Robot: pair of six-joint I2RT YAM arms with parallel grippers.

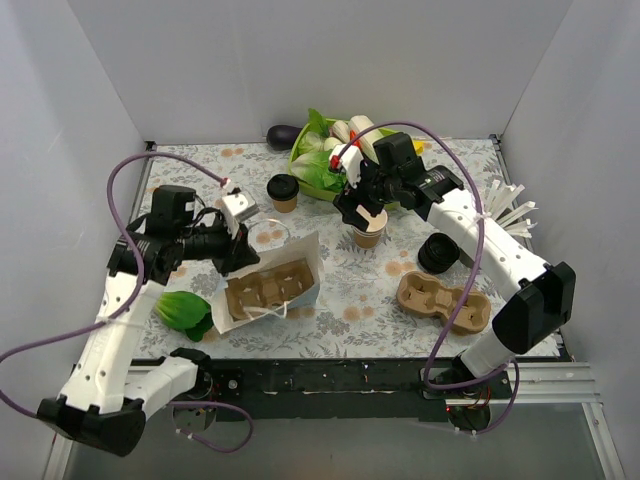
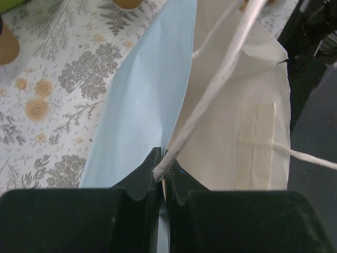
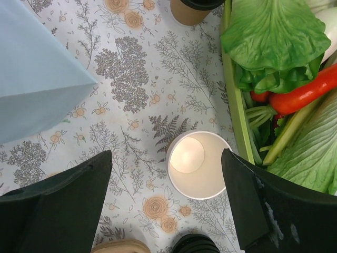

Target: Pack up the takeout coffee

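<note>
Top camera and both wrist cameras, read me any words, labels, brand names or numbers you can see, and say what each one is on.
None: no readable text in any view.
Blue bag: plain; the tape patch inside it is blank.
Lidded cup: no print visible, though small in the top view.
Open cup: blank.
Tablecloth: floral pattern only.

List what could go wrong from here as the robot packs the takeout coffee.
1. The right gripper hangs open above the lidless cup, not the lidded coffee; it may grab the wrong one.
2. That cup stands close beside the vegetable tray, so the gripper could catch its rim.
3. The left gripper pinches the bag at its thin handle; the bag might slip or sag shut.
</note>
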